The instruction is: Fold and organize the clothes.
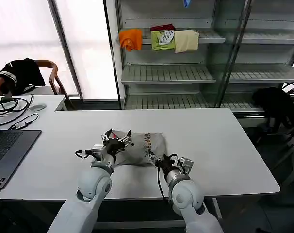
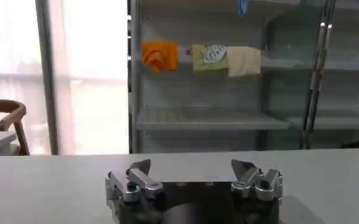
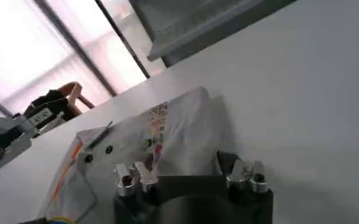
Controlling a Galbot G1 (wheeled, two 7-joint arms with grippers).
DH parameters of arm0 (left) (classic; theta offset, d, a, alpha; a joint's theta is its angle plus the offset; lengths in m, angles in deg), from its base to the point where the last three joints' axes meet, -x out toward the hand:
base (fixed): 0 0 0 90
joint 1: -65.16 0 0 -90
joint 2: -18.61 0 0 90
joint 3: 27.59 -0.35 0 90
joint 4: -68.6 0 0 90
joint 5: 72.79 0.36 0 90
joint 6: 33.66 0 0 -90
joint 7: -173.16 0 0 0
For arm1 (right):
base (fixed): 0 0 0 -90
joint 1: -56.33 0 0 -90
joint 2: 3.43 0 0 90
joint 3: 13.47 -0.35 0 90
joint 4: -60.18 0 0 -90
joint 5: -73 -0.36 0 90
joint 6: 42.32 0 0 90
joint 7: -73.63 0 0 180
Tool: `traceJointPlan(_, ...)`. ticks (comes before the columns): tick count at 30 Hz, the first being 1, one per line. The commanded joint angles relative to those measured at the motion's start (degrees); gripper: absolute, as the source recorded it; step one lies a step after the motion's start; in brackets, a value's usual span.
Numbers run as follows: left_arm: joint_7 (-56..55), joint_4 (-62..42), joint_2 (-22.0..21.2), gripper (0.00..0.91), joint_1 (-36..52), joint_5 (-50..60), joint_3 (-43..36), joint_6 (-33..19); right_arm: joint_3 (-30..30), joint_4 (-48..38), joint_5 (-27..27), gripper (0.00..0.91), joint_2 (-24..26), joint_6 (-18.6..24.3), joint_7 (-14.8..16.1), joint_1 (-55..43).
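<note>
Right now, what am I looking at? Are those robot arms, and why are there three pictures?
Yes, it is a robot with two arms. Each arm ends in a gripper, which works like a hand with two fingers. One picture comes from a camera on the robot's head, looking down at a white table. The other two come from small cameras on its wrists, so you see each gripper up close. On the table lies a light grey shirt, roughly flat; it has a small colourful print. The left gripper sits at one side of the shirt with its fingers open. The right gripper is at the other side, also open. Neither holds anything. Behind, folded cloths rest on a shelf.
</note>
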Motion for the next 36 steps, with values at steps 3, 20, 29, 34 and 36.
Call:
traceJointPlan(3,-0.4,1.2,0.9,0.907,-1.5,0.4,1.0,0.2,0.6,-0.7,-2.8,0.000,-0.1,0.0,-1.9,-0.5)
traceJointPlan(20,-0.7,1.1,0.0,0.907,-2.1,0.9,0.8,0.0,-3.5,2.0,-5.3,0.000,9.7,-0.2,0.3,1.3)
traceJointPlan(29,-0.5,1.5,-1.0,0.907,-3.4,2.1,0.5,-0.2,-8.6,2.9,-6.4,0.000,16.0,-0.2,1.8,3.5)
traceJointPlan(34,-0.4,1.9,-1.6,0.907,-3.9,2.5,0.1,-0.2,-12.0,5.2,-6.7,0.000,17.9,-0.2,2.1,7.0)
traceJointPlan(36,-0.4,2.1,-1.8,0.907,-3.8,2.8,-0.1,-0.2,-13.2,5.8,-6.8,0.000,18.4,-0.1,2.5,8.1)
